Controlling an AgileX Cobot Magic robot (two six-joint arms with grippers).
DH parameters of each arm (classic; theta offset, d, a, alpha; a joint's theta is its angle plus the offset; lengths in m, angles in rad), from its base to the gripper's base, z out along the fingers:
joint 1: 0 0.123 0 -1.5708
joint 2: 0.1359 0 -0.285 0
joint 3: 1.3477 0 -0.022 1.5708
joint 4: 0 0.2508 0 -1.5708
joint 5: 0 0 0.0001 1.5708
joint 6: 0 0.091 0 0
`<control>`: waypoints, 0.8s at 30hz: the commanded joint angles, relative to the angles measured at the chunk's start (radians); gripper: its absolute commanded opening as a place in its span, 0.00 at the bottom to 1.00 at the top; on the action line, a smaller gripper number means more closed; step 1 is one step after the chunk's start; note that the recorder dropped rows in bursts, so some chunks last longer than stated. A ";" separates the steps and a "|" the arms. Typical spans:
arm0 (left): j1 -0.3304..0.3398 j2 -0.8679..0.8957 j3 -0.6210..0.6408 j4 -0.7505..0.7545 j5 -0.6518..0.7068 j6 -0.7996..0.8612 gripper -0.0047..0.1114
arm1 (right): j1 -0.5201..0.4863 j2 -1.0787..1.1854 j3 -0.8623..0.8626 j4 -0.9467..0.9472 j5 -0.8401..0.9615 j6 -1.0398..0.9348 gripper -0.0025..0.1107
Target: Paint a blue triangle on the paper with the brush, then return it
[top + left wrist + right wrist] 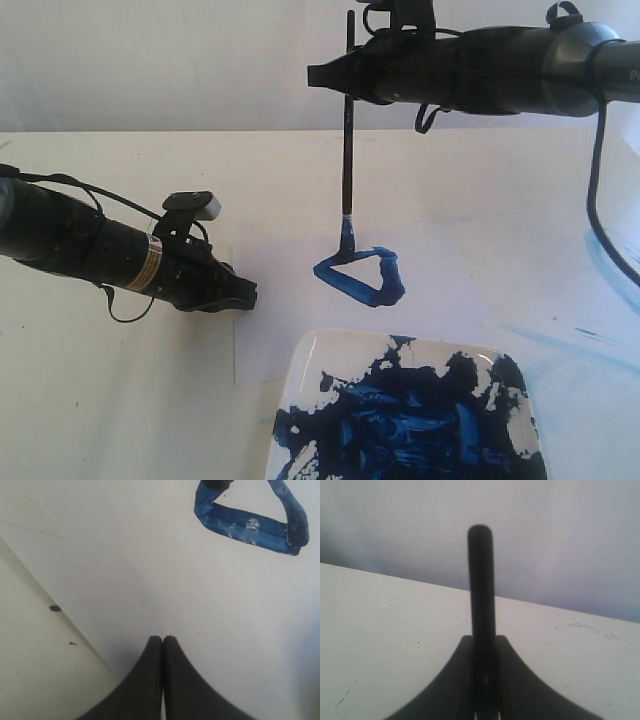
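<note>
I see the brush (347, 150) clamped upright in my right tool (330, 76). Its blue tip sits directly below, on the blue triangle (360, 276), a thick wet outline on the paper (285, 320). My left tool (163, 640), pressed together and empty, views those strokes just ahead, while the right wrist view shows only the black handle.

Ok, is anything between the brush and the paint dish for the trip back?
Nothing solid. The brush, upright in the right gripper, has only the blue triangle and bare paper between it and the dish. The left gripper sits off to the side.
</note>
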 commanded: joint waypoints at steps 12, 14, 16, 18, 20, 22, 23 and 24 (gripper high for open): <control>-0.003 -0.005 0.006 0.018 0.032 0.004 0.04 | -0.003 -0.026 0.004 -0.006 -0.082 -0.012 0.02; -0.003 -0.005 0.006 0.018 0.032 0.004 0.04 | -0.003 -0.028 0.004 -0.006 -0.088 -0.012 0.02; -0.003 -0.005 0.006 0.018 0.032 0.004 0.04 | -0.003 -0.028 0.004 -0.006 -0.093 -0.012 0.02; -0.003 -0.005 0.006 0.018 0.032 0.004 0.04 | -0.003 -0.028 0.004 -0.006 -0.106 -0.012 0.02; -0.003 -0.005 0.006 0.018 0.032 0.004 0.04 | -0.003 -0.028 0.006 -0.006 -0.110 -0.012 0.02; -0.003 -0.005 0.006 0.018 0.032 0.004 0.04 | -0.003 -0.028 0.006 -0.006 -0.115 -0.012 0.02; -0.003 -0.005 0.006 0.018 0.032 0.004 0.04 | -0.003 -0.028 0.006 -0.006 -0.121 -0.012 0.02; -0.003 -0.005 0.006 0.018 0.032 0.004 0.04 | -0.003 -0.030 0.006 -0.006 -0.131 -0.012 0.02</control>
